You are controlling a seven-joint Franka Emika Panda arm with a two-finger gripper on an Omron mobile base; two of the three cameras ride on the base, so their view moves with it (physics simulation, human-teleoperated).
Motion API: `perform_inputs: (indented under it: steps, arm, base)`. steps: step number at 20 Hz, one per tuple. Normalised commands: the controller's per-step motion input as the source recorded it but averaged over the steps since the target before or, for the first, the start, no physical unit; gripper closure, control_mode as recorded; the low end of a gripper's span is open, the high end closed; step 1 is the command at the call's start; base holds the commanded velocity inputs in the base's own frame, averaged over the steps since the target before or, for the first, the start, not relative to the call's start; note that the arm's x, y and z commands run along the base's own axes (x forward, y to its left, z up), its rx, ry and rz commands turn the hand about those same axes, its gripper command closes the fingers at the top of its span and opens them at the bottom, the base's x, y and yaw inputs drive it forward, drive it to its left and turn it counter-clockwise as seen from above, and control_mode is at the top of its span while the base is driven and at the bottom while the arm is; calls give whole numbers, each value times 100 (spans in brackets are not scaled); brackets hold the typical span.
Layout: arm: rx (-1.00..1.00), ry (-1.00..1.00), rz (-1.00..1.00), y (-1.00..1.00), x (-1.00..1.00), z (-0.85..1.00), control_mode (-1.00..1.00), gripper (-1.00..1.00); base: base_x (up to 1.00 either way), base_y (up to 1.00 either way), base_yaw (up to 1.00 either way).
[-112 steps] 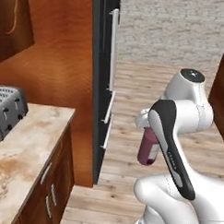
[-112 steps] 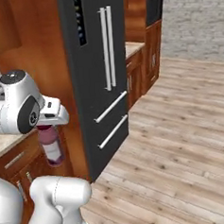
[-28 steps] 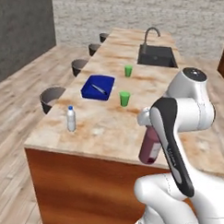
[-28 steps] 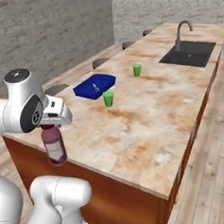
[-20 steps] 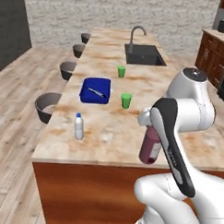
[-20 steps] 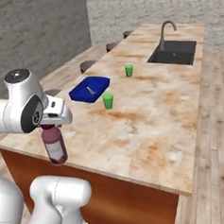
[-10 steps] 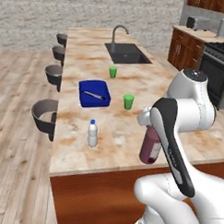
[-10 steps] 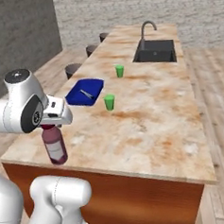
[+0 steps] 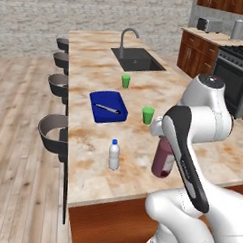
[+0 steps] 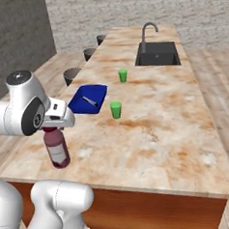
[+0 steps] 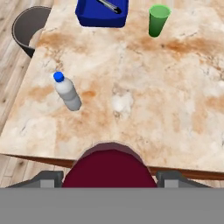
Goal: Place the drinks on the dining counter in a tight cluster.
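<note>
We find the fingers [image 10: 53, 126] gripping the maroon juice bottle [image 10: 57, 147], its neck hidden by the hand. The water bottle [image 9: 114, 154] stands apart on the bench [image 9: 192, 156].

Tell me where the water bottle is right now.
The water bottle stands upright near the counter's stool-side edge, below the blue tray in the left base view, left of the held juice bottle.

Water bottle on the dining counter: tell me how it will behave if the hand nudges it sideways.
The water bottle stands upright, tall and narrow, so a high nudge would probably tip it. Its round body would likely roll once down. The counter edge is near, so it might fall off.
</note>
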Motion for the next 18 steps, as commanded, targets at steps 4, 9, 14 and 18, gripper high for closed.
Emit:
perform_inputs:
  steps: [4, 9, 14, 18]
  arm:
    - [0, 0, 0, 0, 0, 0, 100, 100]
    - [0, 0, 0, 0, 0, 0, 100, 100]
    - [0, 0, 0, 0, 2, 0, -100, 100]
    - [0, 0, 21, 0, 64, 0, -100, 100]
  base:
    - [0, 0, 0]
    - [0, 0, 0]
    - [0, 0, 0]
    - [0, 0, 0]
